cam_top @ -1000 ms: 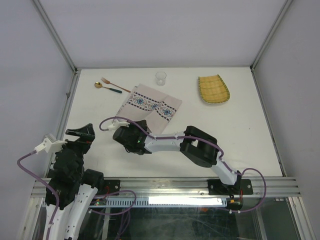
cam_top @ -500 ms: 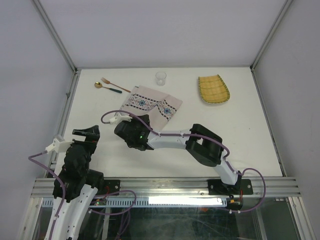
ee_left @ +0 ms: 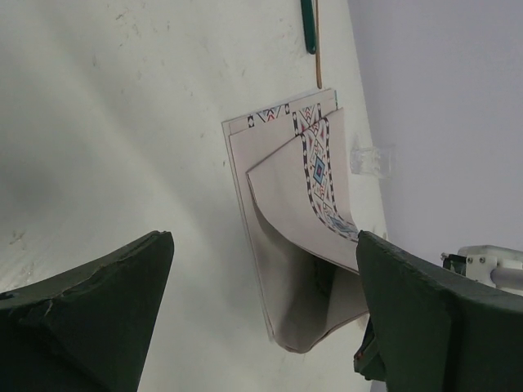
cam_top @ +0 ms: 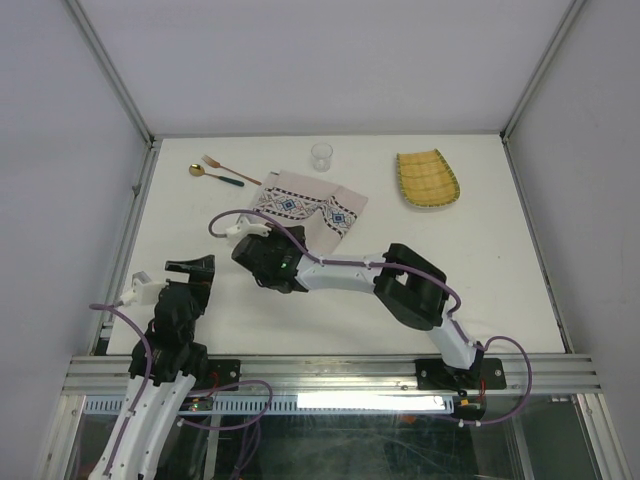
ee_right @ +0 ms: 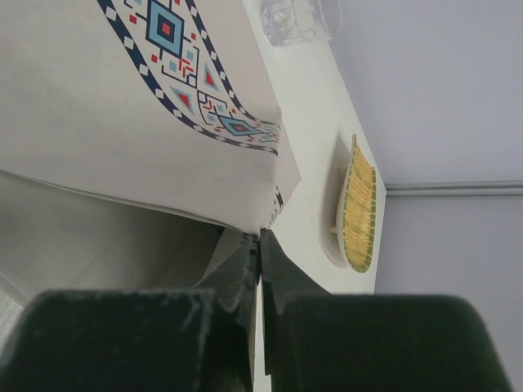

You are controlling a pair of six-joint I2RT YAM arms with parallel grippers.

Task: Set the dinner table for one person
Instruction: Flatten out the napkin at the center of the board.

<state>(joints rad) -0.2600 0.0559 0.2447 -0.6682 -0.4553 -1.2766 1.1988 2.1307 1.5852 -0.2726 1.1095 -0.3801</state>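
Over the last second the right hand (cam_top: 258,236) has travelled toward 12 o'clock across the white tabletop (cam_top: 480,270), which spreads out ahead of both arm bases. It has taken the near edge of the placemat (cam_top: 325,205) along, so the cloth now sits shorter at 11 o'clock, one flap curling up off the layers beneath. The left hand (cam_top: 190,266) has come down and moved right, towards the cloth, fingers spread wide, holding nothing. The right hand is clenched on the cloth's corner. The mat is probably still being unfolded or placed, while the glass (cam_top: 321,156), dish (cam_top: 428,179) and cutlery (cam_top: 222,171) wait.
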